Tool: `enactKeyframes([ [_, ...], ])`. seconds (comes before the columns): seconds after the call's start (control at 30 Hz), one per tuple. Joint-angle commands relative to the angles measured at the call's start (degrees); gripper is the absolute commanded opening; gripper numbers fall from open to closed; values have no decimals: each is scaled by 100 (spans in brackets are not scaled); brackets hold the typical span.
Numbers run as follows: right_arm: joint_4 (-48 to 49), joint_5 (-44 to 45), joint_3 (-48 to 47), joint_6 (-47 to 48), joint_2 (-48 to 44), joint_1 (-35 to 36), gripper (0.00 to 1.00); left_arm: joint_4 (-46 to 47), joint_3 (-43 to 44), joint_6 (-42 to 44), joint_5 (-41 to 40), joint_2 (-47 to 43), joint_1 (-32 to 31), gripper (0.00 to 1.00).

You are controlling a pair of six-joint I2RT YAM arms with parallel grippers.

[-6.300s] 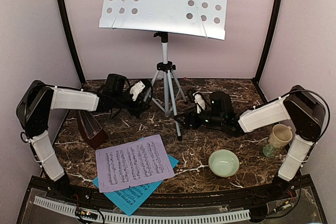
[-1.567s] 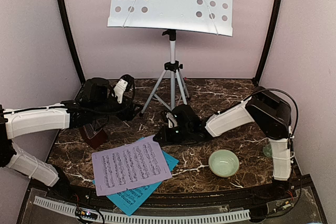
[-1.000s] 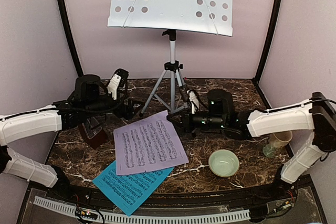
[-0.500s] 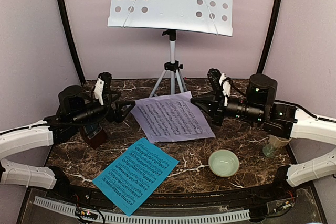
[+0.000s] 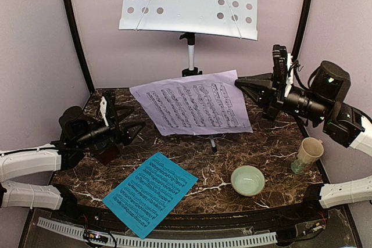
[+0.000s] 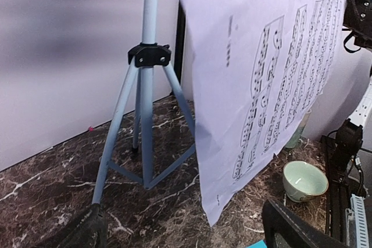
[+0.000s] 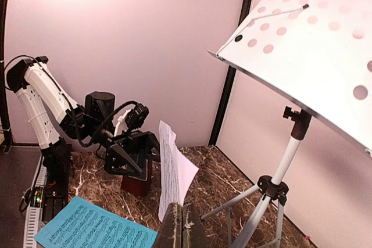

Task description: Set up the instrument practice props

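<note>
1. The dark marbled surface (image 5: 264, 143) carries all the props.
2. The music stand (image 5: 189, 1) stands at 12 o'clock. Its white perforated desk is bare, and its tripod legs are partly hidden behind the raised sheet.
3. The lavender page (image 5: 192, 104) hangs in the air at the centre, in front of the stand's pole. It is below the desk and clear of the surface.
4. The cyan page (image 5: 151, 193) lies flat at 7 o'clock.
5. The right claw (image 5: 239, 83), at 2 o'clock, pinches the lavender page's upper right corner, fingers pressed together on the paper.
6. The left claw (image 5: 131, 121), at 9 o'clock, gapes wide and holds nothing. Its tips point toward the lavender page's left edge.
7. The metronome (image 5: 106, 155) sits at 9 o'clock, mostly hidden beneath the left claw.
8. The pale green bowl (image 5: 247, 179) rests at 5 o'clock.
9. The cream mug (image 5: 308, 154) stands at 4 o'clock.
</note>
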State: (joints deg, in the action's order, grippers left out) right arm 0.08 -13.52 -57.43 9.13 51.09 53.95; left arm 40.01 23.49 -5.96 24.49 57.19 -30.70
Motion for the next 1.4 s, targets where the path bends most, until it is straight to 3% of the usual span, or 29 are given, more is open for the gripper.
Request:
enactKeyframes([
  [0.0,303,-235,-198,-256,-177,-16,0,1209,121,-40,670,232,-132,95],
  [0.17,600,-317,-152,-568,-379,-16,0,1588,532,-131,836,561,-283,92],
  [0.27,730,-291,-84,-683,-462,-15,0,2015,749,-371,1286,798,-404,82],
  [0.4,961,-52,188,-759,-593,-16,0,2476,834,-716,1747,837,-422,44],
  [0.5,1257,561,572,-958,-698,-24,0,2565,825,-833,1752,691,-420,4],
  [0.53,1325,722,722,-1009,-705,-25,0,2343,861,-796,1711,615,-423,0],
  [0.57,1345,877,842,-1082,-699,-25,10,1981,923,-702,1636,523,-420,0],
  [0.67,1076,1424,1010,-1266,-657,-25,60,70,1404,-90,1256,109,-419,0],
  [0.8,-345,2166,480,-1203,-638,-25,92,-2576,2059,687,690,-331,-420,0],
  [0.9,-1199,2490,108,-976,-605,-25,99,-4219,2656,1184,476,-363,-419,0],
  [1.03,-1754,2611,-216,-626,-345,-19,100,-5701,3353,1435,612,-159,-420,0],
  [1.37,-2102,1460,-1337,-229,852,187,100,-7525,4591,1560,1171,508,-660,0],
])
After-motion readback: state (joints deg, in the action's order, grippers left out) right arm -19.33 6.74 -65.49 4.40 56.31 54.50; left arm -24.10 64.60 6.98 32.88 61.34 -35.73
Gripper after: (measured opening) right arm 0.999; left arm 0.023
